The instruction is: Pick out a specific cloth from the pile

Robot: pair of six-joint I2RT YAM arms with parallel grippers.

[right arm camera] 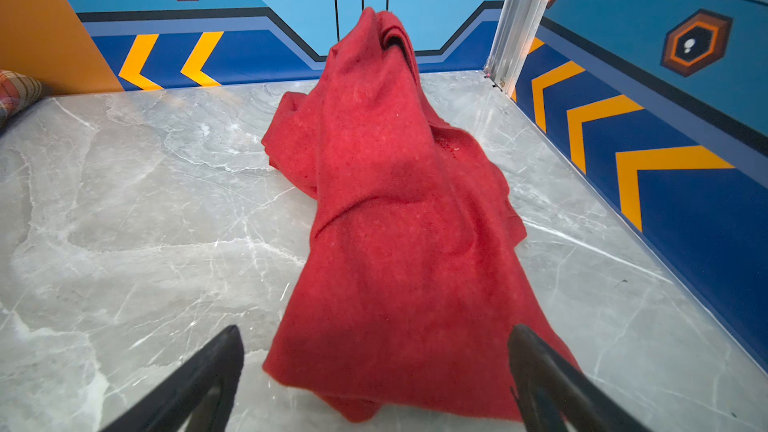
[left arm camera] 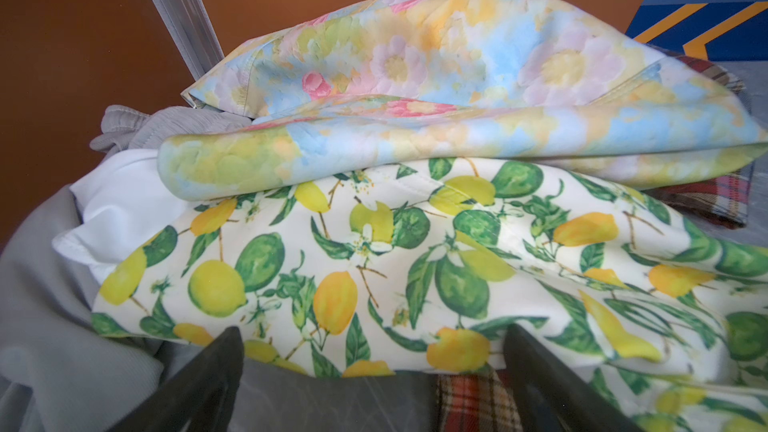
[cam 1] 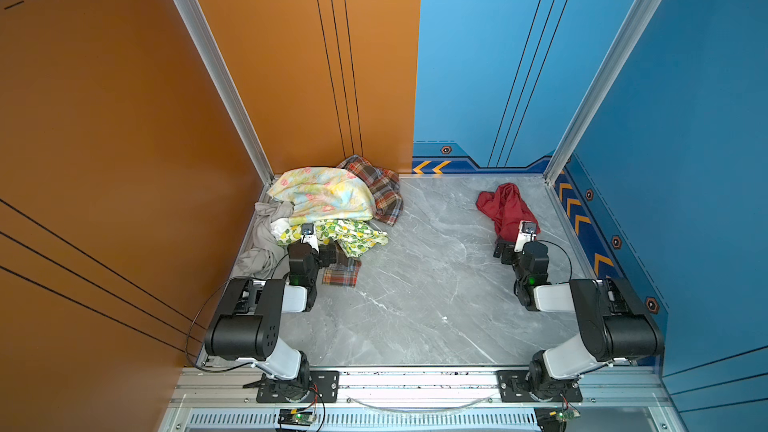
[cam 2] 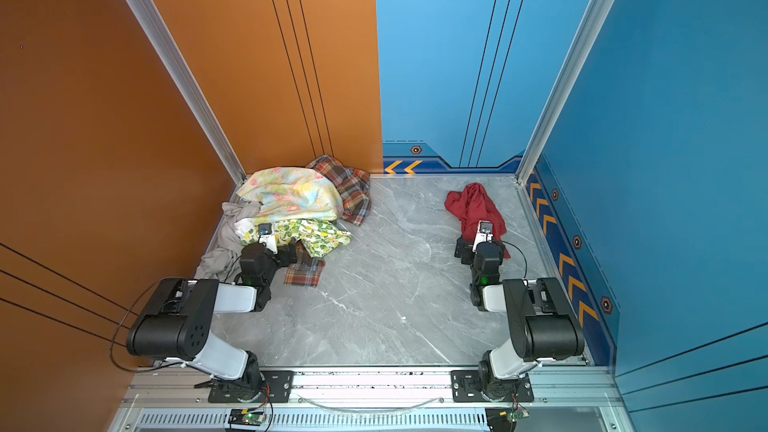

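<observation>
Dark red cloth (cam 1: 505,205) lies alone at two o'clock, well apart from the pile (cam 1: 328,197) at ten; right gripper (right arm camera: 374,336) gapes wide about its near end, left gripper (left arm camera: 372,336) wide at the pile's edge

The cloth (right arm camera: 395,222) just ahead of the right jaws is soft, matt red fabric with a slightly fuzzy, pilled nap. Under it, the surface (right arm camera: 124,201) looks like smooth grey marble with a faint sheen. Both pairs of jaws look like matt black plastic. Ahead of the left jaws, the pile (left arm camera: 374,184) shows a puffy, quilted floral cloth (left arm camera: 457,76), a smooth lemon-print cloth (left arm camera: 415,263), a woven plaid cloth (left arm camera: 469,401) and a soft grey knit cloth (left arm camera: 50,326). The corner post (right arm camera: 523,6) is brushed metal.
</observation>
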